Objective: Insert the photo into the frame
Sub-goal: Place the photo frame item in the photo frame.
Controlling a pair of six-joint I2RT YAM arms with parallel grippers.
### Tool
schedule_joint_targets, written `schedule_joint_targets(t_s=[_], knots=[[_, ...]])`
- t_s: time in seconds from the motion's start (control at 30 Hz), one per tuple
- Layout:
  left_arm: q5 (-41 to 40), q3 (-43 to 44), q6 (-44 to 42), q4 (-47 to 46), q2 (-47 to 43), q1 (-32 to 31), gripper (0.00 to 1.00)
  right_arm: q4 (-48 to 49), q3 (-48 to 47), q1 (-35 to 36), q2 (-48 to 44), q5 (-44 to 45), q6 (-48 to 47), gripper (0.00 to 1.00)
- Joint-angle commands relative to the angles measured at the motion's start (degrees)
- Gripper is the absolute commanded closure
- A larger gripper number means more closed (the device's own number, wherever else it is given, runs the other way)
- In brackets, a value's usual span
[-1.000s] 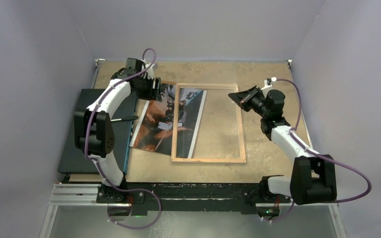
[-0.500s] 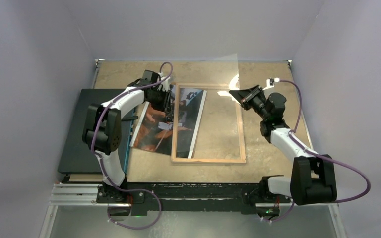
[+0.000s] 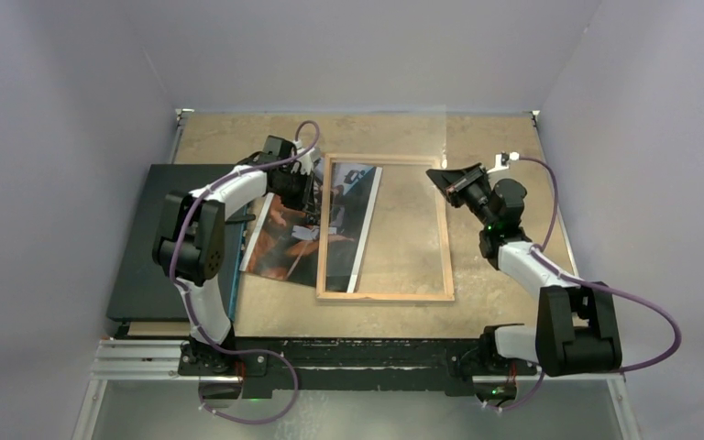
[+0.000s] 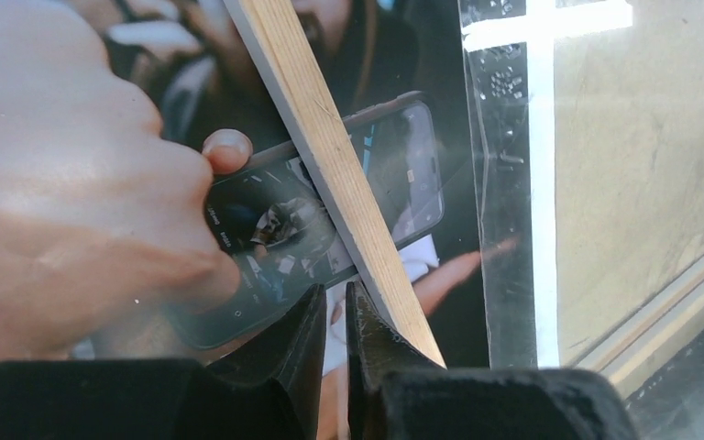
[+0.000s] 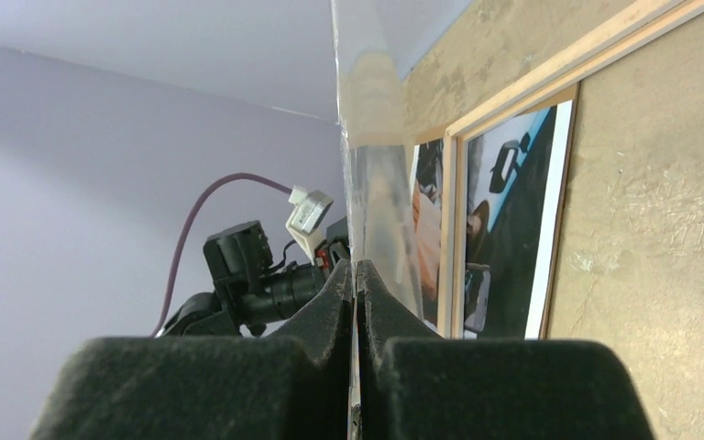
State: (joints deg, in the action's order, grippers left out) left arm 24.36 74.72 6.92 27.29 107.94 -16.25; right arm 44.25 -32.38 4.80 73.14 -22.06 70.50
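The table (image 3: 238, 128) is a tan board closed in by pale violet walls. The frame (image 3: 385, 295) lies on it in the middle of the top view, wood back up. The photo (image 3: 284, 238) lies flat and tilted at centre left. Its right part is under the left rail of the frame, and the rest sticks out toward the dark board (image 3: 165, 238).

The right gripper (image 5: 356, 270) is clamped on the edge of the clear pane (image 5: 376, 183) and holds it lifted above the upper right of the frame. The left gripper (image 4: 335, 295) is down on the photo, just beside the wood rail. Its fingers are almost together, with only a thin slit between them, and I cannot tell if the paper is pinched.

These are my worries, as I judge it. If the left fingers press only the glossy surface and not an edge, they may slip and the photo will not move. If they catch the rail too, a pull would drag the whole frame out of position. The rail lies on the photo, so sliding could crease or scratch the print. The pane is held by one thin edge only, so it could swing, slip out and fall on the frame.
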Motion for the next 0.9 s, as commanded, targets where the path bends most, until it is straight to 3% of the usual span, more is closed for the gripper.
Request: schedule_joint_targets(t_s=[0.0, 0.33, 0.87], knots=[[3.13, -1.26, 1.01, -2.41, -0.82, 0.09, 0.89, 6.02, 1.0, -0.14, 0.87, 1.19, 0.86, 1.0], [5.61, -2.86, 1.26, -2.7, -0.8, -0.03, 0.97, 7.93, 2.36, 0.44, 3.11, 1.2, 0.98, 1.0], [6.27, -5.31, 1.52, -4.16, -0.93, -1.37, 0.97, 7.98, 3.18, 0.71, 3.69, 0.98, 1.33, 1.0]])
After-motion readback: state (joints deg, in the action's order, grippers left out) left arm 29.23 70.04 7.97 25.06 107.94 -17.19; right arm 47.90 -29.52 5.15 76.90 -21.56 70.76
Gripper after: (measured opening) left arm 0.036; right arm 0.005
